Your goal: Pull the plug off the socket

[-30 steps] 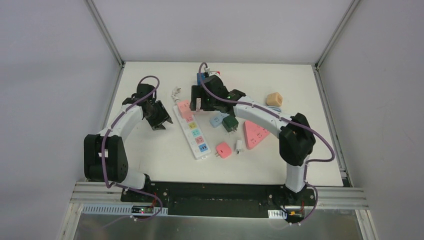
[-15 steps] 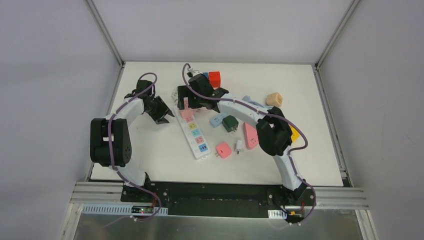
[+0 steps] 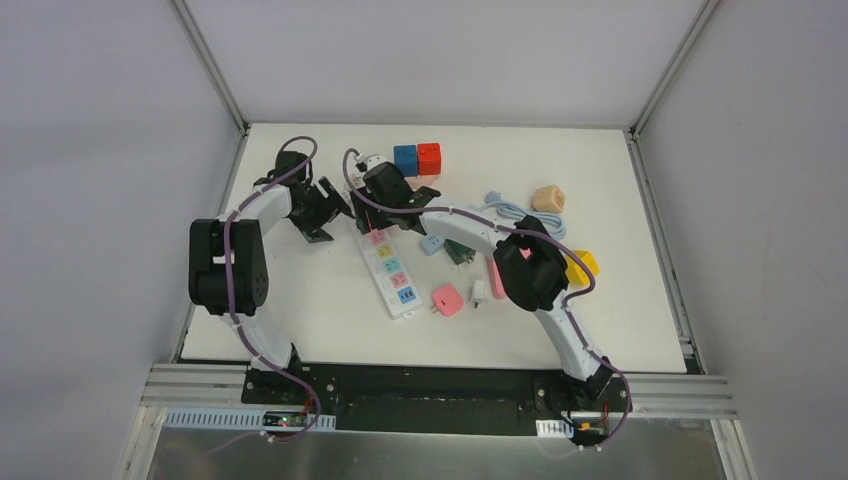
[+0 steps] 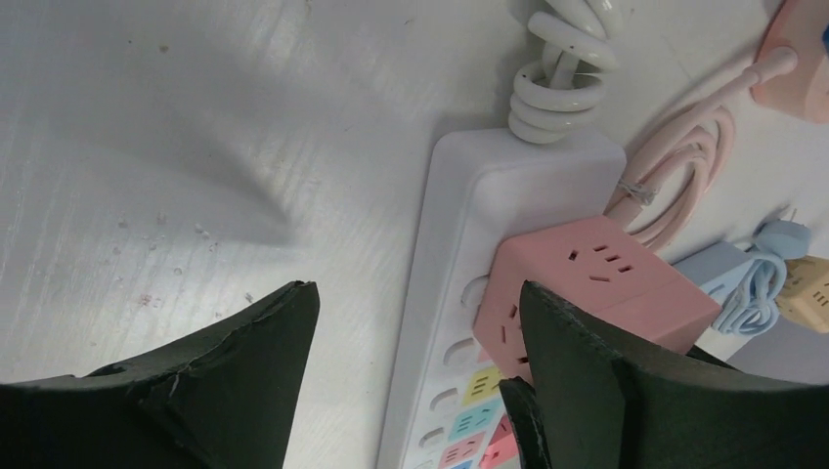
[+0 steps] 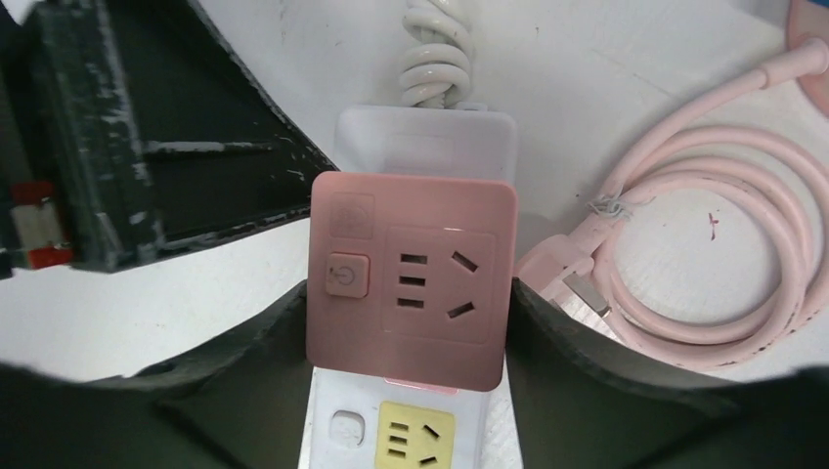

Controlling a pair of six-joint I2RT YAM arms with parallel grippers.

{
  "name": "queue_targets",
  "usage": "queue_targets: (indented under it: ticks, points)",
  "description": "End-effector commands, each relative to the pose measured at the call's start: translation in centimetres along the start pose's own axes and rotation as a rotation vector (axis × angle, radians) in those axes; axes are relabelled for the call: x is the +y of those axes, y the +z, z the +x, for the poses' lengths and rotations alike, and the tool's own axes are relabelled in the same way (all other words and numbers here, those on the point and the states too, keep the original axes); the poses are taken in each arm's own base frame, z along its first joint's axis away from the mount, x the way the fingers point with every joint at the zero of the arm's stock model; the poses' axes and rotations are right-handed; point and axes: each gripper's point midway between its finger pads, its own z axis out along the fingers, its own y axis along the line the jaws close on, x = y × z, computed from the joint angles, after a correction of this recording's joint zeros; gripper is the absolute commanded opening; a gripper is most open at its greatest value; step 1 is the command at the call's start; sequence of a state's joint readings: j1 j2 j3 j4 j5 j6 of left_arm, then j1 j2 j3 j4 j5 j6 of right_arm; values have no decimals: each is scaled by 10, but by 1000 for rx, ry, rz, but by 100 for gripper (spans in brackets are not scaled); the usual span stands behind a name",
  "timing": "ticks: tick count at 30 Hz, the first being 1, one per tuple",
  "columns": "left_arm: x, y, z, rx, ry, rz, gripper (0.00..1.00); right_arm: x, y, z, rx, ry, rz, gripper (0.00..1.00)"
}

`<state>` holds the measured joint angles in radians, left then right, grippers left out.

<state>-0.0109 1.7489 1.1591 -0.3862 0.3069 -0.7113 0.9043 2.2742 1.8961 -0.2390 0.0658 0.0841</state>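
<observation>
**Right wrist view: the grip on the plug is made, the pull is not yet done**

Right wrist view shows the pink plug [image 5: 411, 278] sitting in the far end of the white power strip [image 5: 425, 127], just below the coiled white cord [image 5: 435, 59]. The right gripper [image 5: 411, 303] has one finger on each side of the plug. Both fingers seem to touch its sides, so I judge it is clamped, but how firmly I cannot tell. The left gripper [image 4: 418, 293] is spread wide over the same end of the strip and holds nothing.

The step in hand is the grasp, and the plug is fully seated. The next move, I think, calls for a straight lift away from the strip's face. The strip is light and will probably rise with the plug, so the left gripper should press down or close on the strip's end first. The pink cable [image 5: 704, 254] lies just beside it and should stay clear.

Compared with one second ago, the right arm has swung leftward from the area of the blue cube [image 3: 405, 159] and red cube [image 3: 429, 157], which are now uncovered. The left gripper has moved down and closer to the strip's end.
</observation>
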Motion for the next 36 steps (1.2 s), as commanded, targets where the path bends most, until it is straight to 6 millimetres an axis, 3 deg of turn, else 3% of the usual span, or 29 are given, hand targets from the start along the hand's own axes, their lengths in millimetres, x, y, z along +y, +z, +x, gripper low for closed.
queue_targets:
  ticks: [1,4,8,12,17,27,32,34,36]
  points:
    - [-12,1,-10,-8,43,46,78,11,-6,-24,-97,-54,2,55]
    - [-16,6,-15,-5,48,54,71,16,-7,-25,-99,-20,-23,41]
    - [-22,11,-22,11,58,56,60,23,-11,-31,-121,17,-49,31]
    - [-20,19,-28,13,60,28,54,25,-14,-35,-134,13,-57,21]
    - [-7,29,-22,58,64,-51,48,33,-21,-39,-139,35,-99,0]
    - [7,28,-7,99,116,-168,30,59,-51,-55,-148,96,-261,0]
    - [5,27,16,184,69,-145,26,54,-72,-77,-213,112,-285,0]
    - [4,26,28,219,56,-126,26,79,-86,-55,-157,52,-379,0]
    - [7,21,37,229,53,-123,26,81,-89,-38,-152,0,-336,0]
